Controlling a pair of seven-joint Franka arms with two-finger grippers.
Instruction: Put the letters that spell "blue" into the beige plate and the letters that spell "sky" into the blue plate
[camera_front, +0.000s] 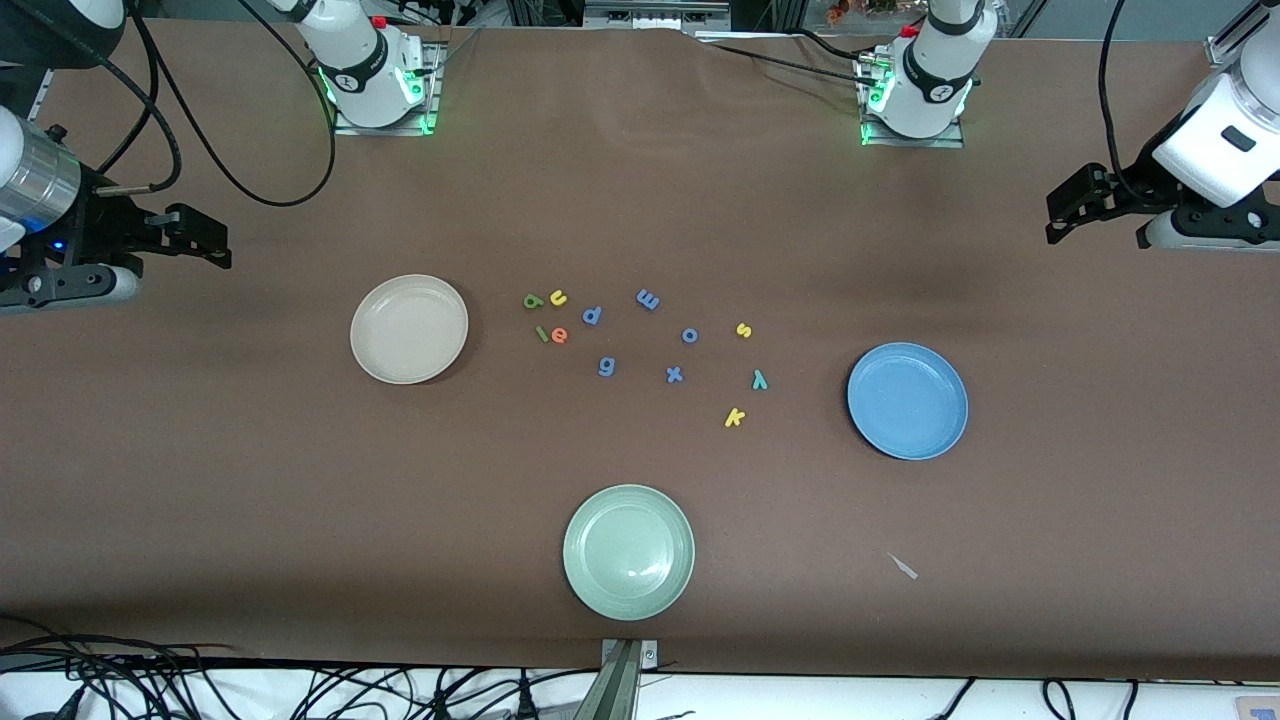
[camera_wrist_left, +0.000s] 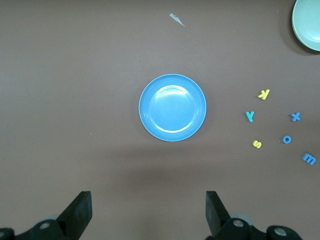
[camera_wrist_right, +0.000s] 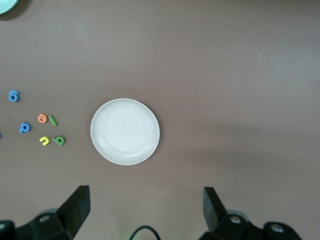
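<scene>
**Nothing sorted yet: both plates empty**

I find the beige plate (camera_front: 409, 329) and the blue plate (camera_front: 907, 401) bare. All twelve letters lie loose on the worktop (camera_front: 200, 480) between them. The b (camera_front: 533, 300), u (camera_front: 558, 297), l (camera_front: 542, 334) and e (camera_front: 559, 336) sit just beside the beige plate; the s (camera_front: 743, 329), y (camera_front: 759, 379) and k (camera_front: 735, 417) lie nearer the blue one. My left end effector (camera_wrist_left: 147, 212) hangs over the worktop at its arm's end, jaws wide and empty; my right end effector (camera_wrist_right: 145, 210) likewise at its end. Every placement remains.
</scene>
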